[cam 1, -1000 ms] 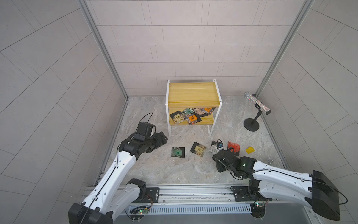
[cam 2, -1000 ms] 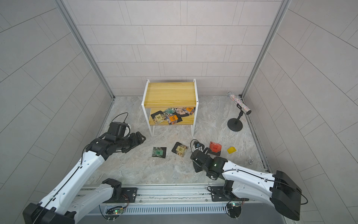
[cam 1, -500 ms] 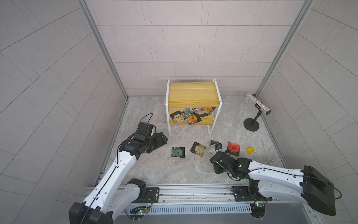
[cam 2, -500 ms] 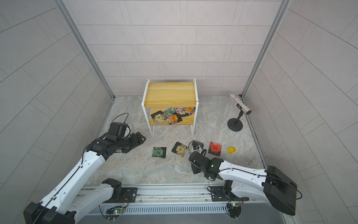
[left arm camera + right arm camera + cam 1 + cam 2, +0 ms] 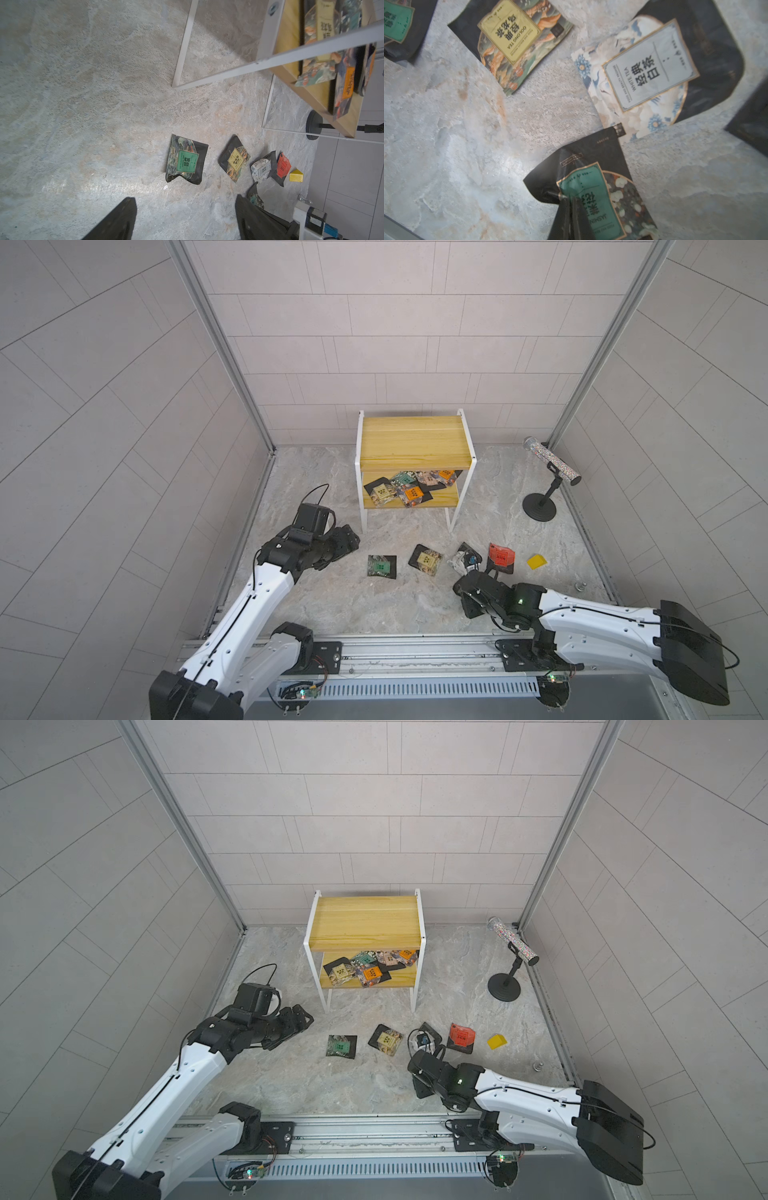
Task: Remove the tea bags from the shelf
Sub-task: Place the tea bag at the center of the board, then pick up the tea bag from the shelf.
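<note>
The shelf [image 5: 415, 439] stands at the back with several tea bags [image 5: 409, 487] piled on its lower board. On the floor in front lie a green-label tea bag [image 5: 381, 566], a yellow-label one [image 5: 428, 559], a white one [image 5: 650, 68] and a red one [image 5: 500, 558]. My right gripper [image 5: 571, 200] points down just in front of the white bag, its jaws almost together on the edge of a teal jasmine tea bag [image 5: 593, 199] that rests on the floor. My left gripper [image 5: 184, 198] hovers open and empty left of the shelf [image 5: 351, 541].
A glittery tube on a black stand [image 5: 550, 462] is at the back right. A plain yellow piece [image 5: 537, 561] lies right of the red bag, and a small metal part [image 5: 578, 585] sits near the right wall. The shelf's white legs [image 5: 182, 47] are close to my left gripper.
My right gripper has shifted a little to the left and toward the front. The left arm has not moved.
</note>
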